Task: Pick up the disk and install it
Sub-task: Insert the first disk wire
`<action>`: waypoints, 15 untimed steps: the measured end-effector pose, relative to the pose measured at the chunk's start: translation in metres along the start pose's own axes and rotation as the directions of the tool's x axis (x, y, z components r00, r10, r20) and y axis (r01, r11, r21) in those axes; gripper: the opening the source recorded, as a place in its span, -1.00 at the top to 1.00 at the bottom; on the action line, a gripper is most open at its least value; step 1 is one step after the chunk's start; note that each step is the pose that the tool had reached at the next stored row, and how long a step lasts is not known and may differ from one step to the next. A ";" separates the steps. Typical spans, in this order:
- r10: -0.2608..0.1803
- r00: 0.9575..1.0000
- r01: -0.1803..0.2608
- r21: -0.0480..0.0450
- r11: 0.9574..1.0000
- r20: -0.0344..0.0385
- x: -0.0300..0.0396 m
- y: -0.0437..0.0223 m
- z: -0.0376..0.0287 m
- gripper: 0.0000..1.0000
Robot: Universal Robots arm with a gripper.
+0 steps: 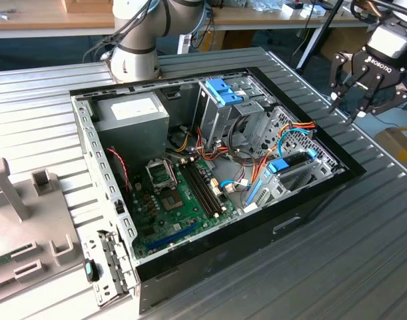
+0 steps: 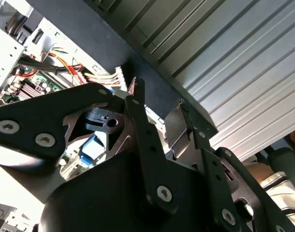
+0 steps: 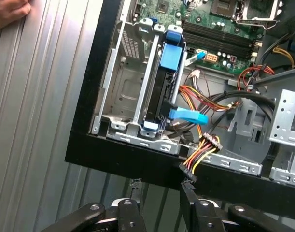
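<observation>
Ribbed metal table (image 1: 363, 267) carries the open case (image 1: 210, 267). Just outside the case's wall the gripper (image 3: 160, 183) hovers, spread and empty. Just inside that wall the disk (image 3: 170, 65) stands on edge in its bay, a loose cable (image 3: 205, 145) beside it. A clean grasp likely needs fingers square to the blue rails, clear of that cable.

Hand (image 3: 9, 12) partly beyond frame edge

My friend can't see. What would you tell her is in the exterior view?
An empty, open gripper hangs over a ribbed metal table, beside an open computer case. Inside, the blue-framed disk stands in a bay nearest the gripper.
</observation>
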State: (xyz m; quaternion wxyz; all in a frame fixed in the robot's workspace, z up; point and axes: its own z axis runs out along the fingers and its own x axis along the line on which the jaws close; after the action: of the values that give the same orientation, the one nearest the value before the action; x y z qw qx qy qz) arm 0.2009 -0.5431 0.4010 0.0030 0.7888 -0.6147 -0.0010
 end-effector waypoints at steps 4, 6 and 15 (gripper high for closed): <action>-0.061 0.998 0.061 0.000 0.998 0.000 -0.0002 0.0008 0.0002 0.11; -0.077 0.997 0.077 0.000 0.997 -0.001 -0.0017 0.0069 0.0006 0.11; -0.105 0.994 0.105 0.000 0.994 -0.001 -0.0067 0.0264 0.0024 0.11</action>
State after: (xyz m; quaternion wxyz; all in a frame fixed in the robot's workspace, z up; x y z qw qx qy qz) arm 0.1736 -0.5431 0.3987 0.0032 0.8200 -0.5723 -0.0007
